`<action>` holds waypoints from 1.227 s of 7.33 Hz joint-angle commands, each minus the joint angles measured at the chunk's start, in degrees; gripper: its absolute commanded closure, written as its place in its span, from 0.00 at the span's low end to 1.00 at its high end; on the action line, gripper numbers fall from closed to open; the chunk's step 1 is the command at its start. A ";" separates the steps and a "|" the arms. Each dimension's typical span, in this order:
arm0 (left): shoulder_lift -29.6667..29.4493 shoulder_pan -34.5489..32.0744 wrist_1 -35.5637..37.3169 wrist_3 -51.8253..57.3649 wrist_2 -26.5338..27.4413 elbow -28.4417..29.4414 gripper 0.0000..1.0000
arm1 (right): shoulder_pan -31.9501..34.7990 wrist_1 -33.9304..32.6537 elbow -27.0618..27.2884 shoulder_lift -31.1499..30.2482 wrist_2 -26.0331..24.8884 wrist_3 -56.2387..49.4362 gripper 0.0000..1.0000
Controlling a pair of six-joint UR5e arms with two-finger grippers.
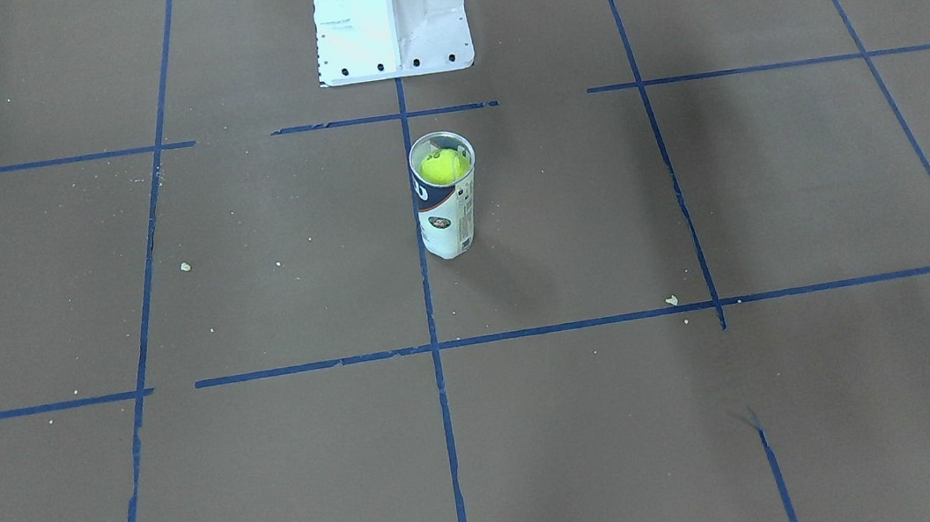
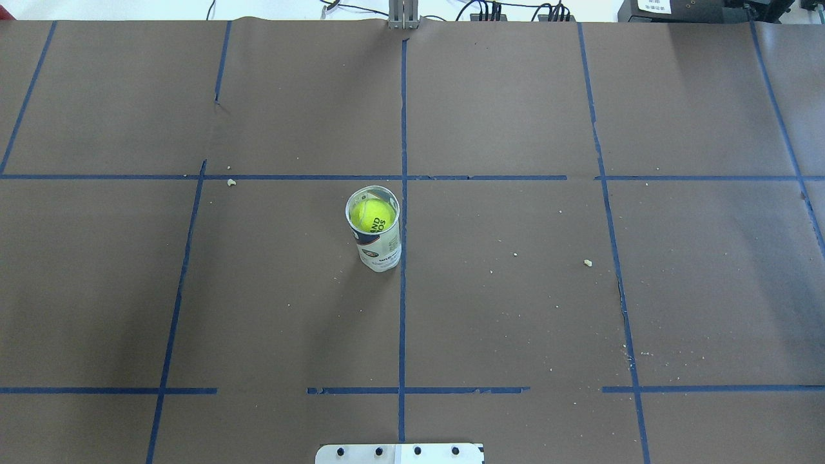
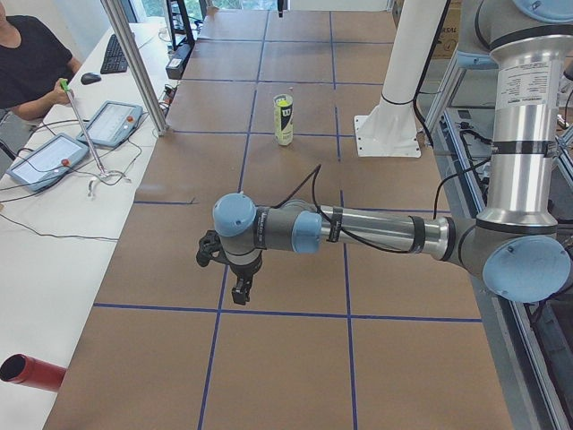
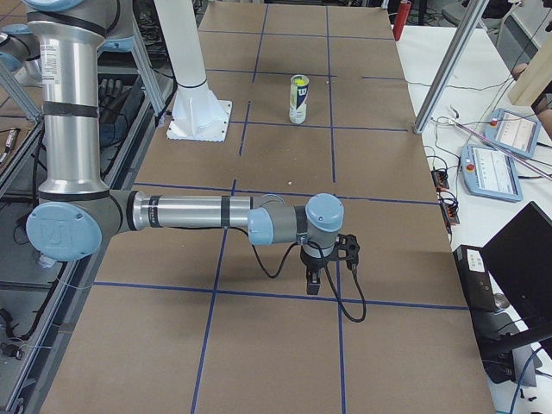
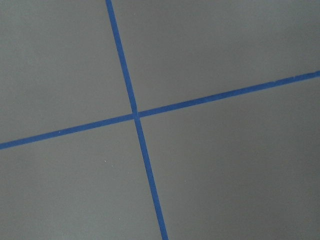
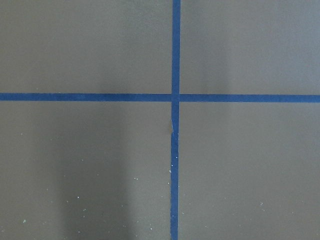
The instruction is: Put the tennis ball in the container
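Observation:
The container [image 2: 381,249], a clear tube with a blue and white label, stands upright near the middle of the table. The yellow-green tennis ball [image 2: 372,216] sits inside it just below the rim, also seen as the tennis ball [image 1: 444,166] in the container [image 1: 445,215]. My left gripper [image 3: 239,292] hangs over the table far from the container [image 3: 283,121], at the table's left end. My right gripper [image 4: 314,282] hangs far from the container [image 4: 297,103], at the right end. Both show only in side views, so I cannot tell whether they are open or shut.
A white post stands behind the tube. Blue tape lines [image 2: 403,290] grid the brown table. Both wrist views show only tape crossings. An operator [image 3: 27,67] sits at a side bench with tablets [image 3: 112,121]. A red cylinder [image 3: 31,372] lies at the bench edge.

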 commanded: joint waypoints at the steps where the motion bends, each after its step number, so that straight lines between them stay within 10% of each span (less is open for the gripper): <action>1: 0.27 -1.82 -0.93 -0.40 0.09 2.18 0.00 | -0.08 0.00 0.00 0.00 0.00 0.00 0.00; 9: 0.27 -2.71 -0.75 -0.41 0.26 2.18 0.00 | 0.00 0.00 0.00 0.00 0.00 0.00 0.00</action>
